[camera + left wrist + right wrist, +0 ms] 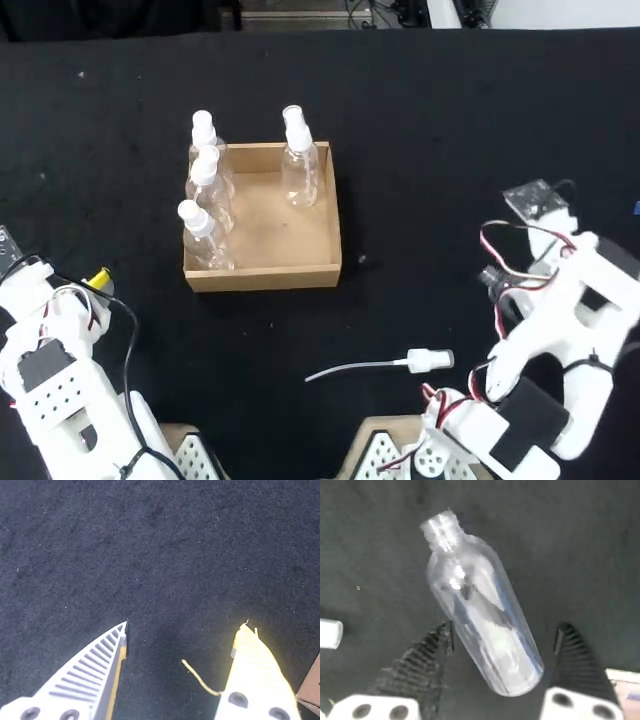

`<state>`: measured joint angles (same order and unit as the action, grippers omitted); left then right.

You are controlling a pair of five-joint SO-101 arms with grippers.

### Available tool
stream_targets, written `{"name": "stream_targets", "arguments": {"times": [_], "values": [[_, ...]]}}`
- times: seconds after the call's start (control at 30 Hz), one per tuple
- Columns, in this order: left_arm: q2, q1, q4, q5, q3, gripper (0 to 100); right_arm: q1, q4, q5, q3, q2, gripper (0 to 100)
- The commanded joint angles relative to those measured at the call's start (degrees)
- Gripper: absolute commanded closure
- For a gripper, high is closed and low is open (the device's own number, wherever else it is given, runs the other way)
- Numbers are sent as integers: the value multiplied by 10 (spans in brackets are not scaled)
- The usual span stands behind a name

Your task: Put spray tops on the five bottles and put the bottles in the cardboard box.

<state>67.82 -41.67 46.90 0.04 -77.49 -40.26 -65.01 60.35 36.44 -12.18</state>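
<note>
The cardboard box (300, 272) stands mid-table. Several clear bottles with white spray tops stand in it: three along its left side (207, 190) and one at the back right (299, 158). A loose spray top (428, 360) lies on the black table, its thin tube pointing left. A clear bottle (480, 625) without a top lies on its side between the fingers of my right gripper (506, 626), which is open around it. My left gripper (185, 626) hangs open over bare black cloth, holding nothing.
One white arm (50, 375) sits at the lower left of the table and another (555, 340) at the lower right. A cardboard corner (311, 695) shows beside my left gripper. The end of the spray top (330, 633) lies near the bottle.
</note>
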Motion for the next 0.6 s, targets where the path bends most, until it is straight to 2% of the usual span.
{"name": "stream_targets", "arguments": {"times": [0.0,0.17,0.43,0.57], "values": [[5,-3,-8,4,5,697,44,-20,4,-33,-10,728],[5,-3,-8,4,5,697,59,-22,113,22,-10,729],[5,-3,-8,4,5,697,9,152,133,91,-10,727],[5,-3,-8,4,7,697,4,169,184,129,-10,730]]}}
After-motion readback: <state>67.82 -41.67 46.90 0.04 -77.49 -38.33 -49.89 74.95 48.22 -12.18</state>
